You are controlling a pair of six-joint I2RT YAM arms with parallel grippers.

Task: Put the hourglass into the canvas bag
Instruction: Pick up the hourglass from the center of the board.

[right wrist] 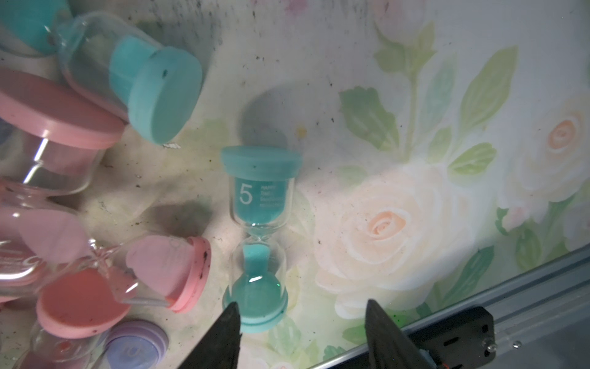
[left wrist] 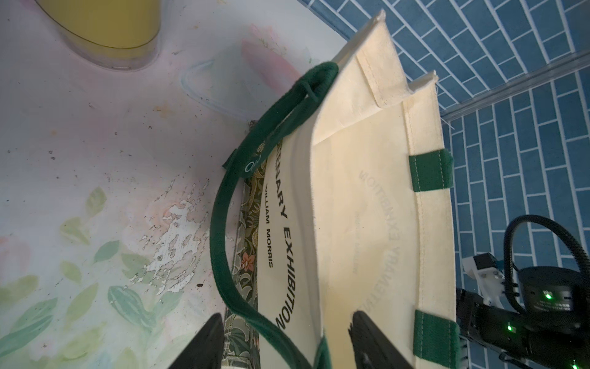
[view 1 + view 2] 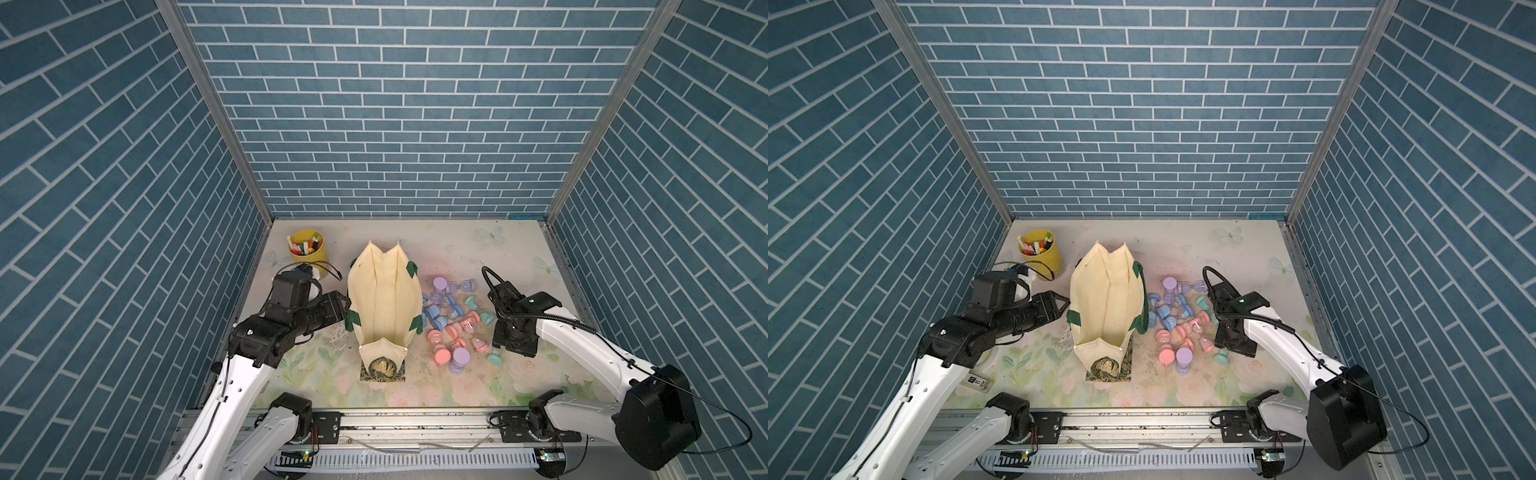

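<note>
With right gripper (image 1: 301,303) parted, straddling teal hourglass (image 1: 258,223) end cap toward front-right corner of tabletop (image 3: 519,257); with left gripper (image 2: 285,316) wide, bracketing canvas bag (image 2: 367,191) wall mid-tabletop.

Bright even light, soft shadows, bent edges, hazy wrist views

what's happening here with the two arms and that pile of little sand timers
The left claw has its jaws apart around the side wall of the canvas bag, next to the green strap. The right claw is down at the edge of the pile of hourglasses. Its jaws are open, and one finger is beside the end cap of a teal hourglass marked 5. Neither claw grips anything yet, and no hourglass shows inside the bag.
</note>
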